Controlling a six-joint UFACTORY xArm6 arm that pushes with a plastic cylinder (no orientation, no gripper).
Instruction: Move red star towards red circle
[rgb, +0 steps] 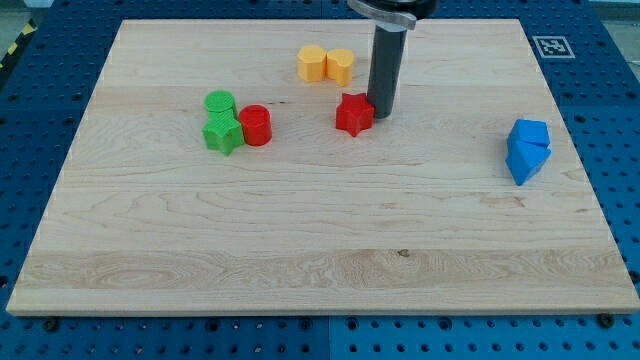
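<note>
Between red star (354, 114) and red circle (256, 125), bare board (300, 220).

The red star (354, 114) lies flat near the board's top centre; the red circle (256, 125) stands well to the view's left.

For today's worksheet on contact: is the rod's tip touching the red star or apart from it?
Touching, as far as the view shows: my tip sits against the red star on its right side, no gap visible.

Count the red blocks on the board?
2. The red star block sits near the board's centre-top, touching my tip on its right. The red cylinder block lies to the view's left, beside the green blocks. None appear hidden.
</note>
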